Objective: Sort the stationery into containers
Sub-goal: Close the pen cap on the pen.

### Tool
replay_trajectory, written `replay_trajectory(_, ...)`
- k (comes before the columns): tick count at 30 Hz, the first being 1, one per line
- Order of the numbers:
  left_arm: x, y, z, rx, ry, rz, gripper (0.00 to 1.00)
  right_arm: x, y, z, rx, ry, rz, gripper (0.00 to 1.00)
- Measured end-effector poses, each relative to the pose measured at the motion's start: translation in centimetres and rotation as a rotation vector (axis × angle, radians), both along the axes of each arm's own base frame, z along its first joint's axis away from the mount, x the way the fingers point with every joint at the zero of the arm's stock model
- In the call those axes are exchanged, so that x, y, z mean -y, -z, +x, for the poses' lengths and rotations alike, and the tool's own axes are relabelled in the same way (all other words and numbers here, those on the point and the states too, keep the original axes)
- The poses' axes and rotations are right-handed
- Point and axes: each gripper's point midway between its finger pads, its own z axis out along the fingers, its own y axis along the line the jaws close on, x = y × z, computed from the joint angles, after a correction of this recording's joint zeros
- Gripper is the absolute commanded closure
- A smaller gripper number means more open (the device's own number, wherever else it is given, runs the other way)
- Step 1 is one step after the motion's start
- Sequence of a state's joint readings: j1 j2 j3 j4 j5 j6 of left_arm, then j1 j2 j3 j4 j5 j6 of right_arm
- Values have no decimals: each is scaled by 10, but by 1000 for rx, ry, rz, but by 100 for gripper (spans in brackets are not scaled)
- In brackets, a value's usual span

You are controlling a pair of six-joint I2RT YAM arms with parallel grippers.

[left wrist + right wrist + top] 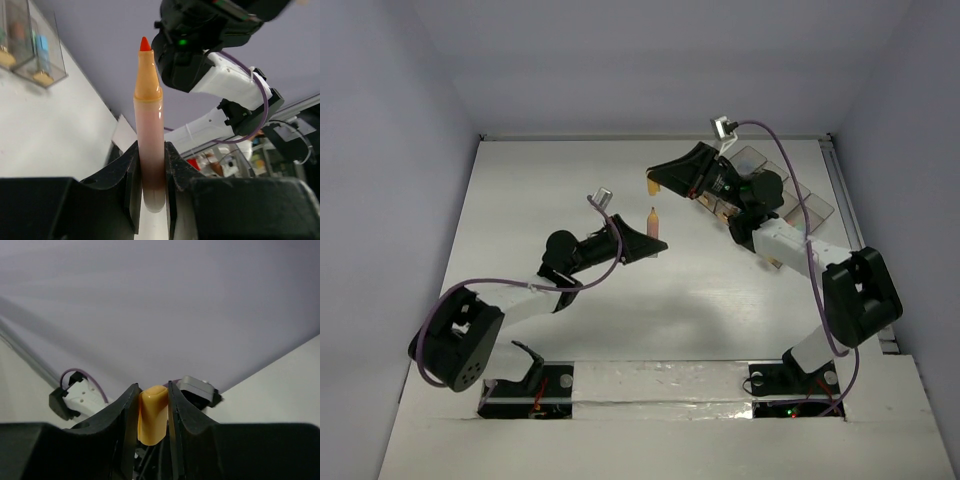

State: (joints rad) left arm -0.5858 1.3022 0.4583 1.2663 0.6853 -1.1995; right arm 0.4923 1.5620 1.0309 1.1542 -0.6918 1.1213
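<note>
Marker and cap held apart above the counter [550, 180]
The left jaws clamp a bare-tipped orange marker [149, 135], tip toward the right jaws, which pinch a matching orange cap [152, 415], probably to recap it before sorting. The divided tray [812, 206] lies far right, partly beneath the right arm [788, 243].

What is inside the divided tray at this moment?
Left wrist view: the tray holds a blue marker and a brownish item, blurred through the smoky wall. From above, the right arm covers part of the tray, so the rest cannot be seen.
</note>
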Motion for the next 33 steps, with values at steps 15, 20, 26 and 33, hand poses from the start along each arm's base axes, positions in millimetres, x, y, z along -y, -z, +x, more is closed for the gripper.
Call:
replay_trajectory(15, -10, -38, -20, 181, 21, -42, 100, -5, 35, -11, -104, -119, -24, 100)
replay_trajectory(20, -11, -52, -24, 242, 22, -65, 100, -8, 44, -9, -171, -148, -21, 100)
replay_trajectory(26, -5, -34, -16, 157, 42, -38, 100, -7, 40, -7, -178, -140, -3, 100)
replay_trajectory(33, 0, -21, -14, 65, 82, -29, 100, -5, 37, -1, -196, -115, 19, 100)
